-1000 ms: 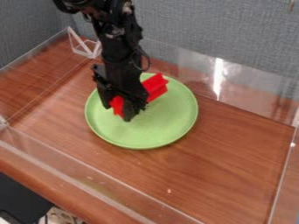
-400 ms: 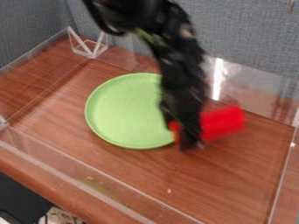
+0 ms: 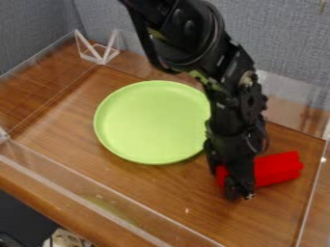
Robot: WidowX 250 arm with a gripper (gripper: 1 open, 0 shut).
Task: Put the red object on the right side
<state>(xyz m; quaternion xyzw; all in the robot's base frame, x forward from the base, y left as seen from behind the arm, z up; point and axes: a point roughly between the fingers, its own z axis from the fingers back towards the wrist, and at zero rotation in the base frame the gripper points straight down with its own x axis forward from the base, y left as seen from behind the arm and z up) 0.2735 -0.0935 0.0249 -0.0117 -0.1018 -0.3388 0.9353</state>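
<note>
The red block [image 3: 276, 169] lay at about four o'clock on the table [image 3: 180, 205], off the green plate [image 3: 151, 123], its long axis running roughly from eight to two o'clock. The jaws [image 3: 237, 178] of the lone arm were closed around its eight o'clock end, leaving the rest jutting toward two, so the coming move probably called only for releasing it there.

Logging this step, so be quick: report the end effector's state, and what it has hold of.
End effector: closed on the red block, gripping its left end, right of the green plate.
</note>
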